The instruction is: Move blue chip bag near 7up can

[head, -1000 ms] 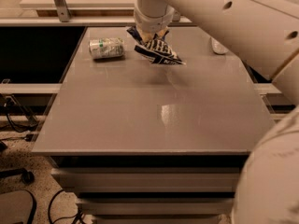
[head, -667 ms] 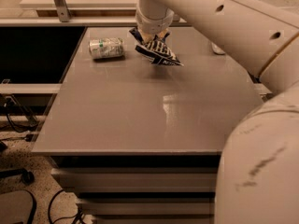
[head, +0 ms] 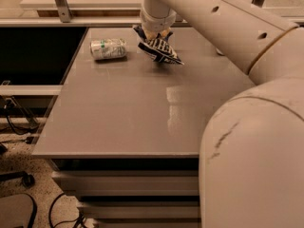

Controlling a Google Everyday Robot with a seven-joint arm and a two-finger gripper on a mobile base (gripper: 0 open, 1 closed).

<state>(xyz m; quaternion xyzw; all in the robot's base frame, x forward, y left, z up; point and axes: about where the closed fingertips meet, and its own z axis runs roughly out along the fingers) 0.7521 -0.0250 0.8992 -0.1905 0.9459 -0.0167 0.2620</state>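
Grey worktop [head: 118,118] filled most of the view, with a pale rail and white table behind it and cables [head: 16,122] on the floor at far left. 7up can [head: 108,49] lay on its side near the back left of the worktop, slightly dented, nothing touching it. Just right of it, with a small gap, was the blue chip bag [head: 160,51]: crumpled navy foil with white lettering, tilted, upper end up in the end effector [head: 158,33], lower tip pointing down-right, at or just above the surface; contact could not be told. End effector sat at the back of the worktop directly over the bag and looked clamped onto the bag's upper edge. Big white arm [head: 223,27] ran from there to the right and filled the near right corner.

Handling judgement: bag likely very light, soft and crinkly, foil slippery, contents fragile, so a hard squeeze risked crushing chips. It would sag and swing from a single pinch. Best hold looked like the flat crimped end seam or a bunched top edge, not the puffy middle. Can looked light too and could roll if bumped.
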